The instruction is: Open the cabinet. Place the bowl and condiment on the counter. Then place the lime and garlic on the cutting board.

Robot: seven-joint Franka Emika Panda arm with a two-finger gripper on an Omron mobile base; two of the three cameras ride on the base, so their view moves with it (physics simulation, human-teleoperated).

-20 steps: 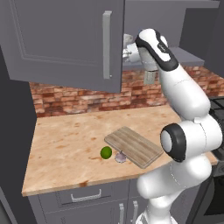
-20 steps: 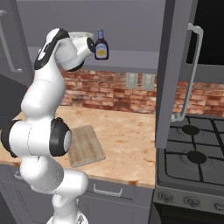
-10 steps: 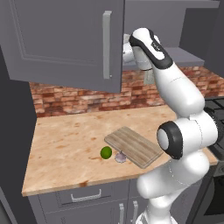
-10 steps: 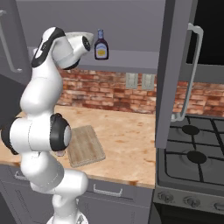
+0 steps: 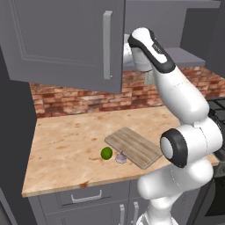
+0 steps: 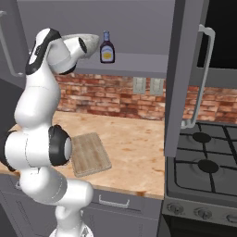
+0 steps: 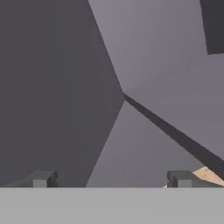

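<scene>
Gripper (image 7: 109,179) spread wide, nothing between the fingertips (image 7: 43,178), raised to shelf height inside the open cabinet (image 5: 66,41). Seen from the hand: grey inner walls meeting in a corner, a dark seam running down to the right, a sliver of tan counter (image 7: 209,176) at the lower right.

In the right base view, hand up against the bowl (image 6: 89,40) on the cabinet shelf; whether touching, hard to tell. Bowl mostly hidden by the wrist, only its rim and right side showing. Condiment (image 6: 107,48) upright on the same shelf, just beside the bowl to the right, dark with a light label.

Left door swung out toward the camera in the left base view, silver handle (image 5: 107,45) vertical. Right door (image 6: 185,78) also swung open, edge-on in the right base view, over the stove (image 6: 203,171).

Below, on the counter (image 5: 66,149): cutting board (image 5: 133,146) lying flat and bare. Lime (image 5: 106,153) just off the board's left corner. Garlic (image 5: 120,157) next to the lime, at the board's near edge. Brick backsplash (image 5: 74,99) behind.
</scene>
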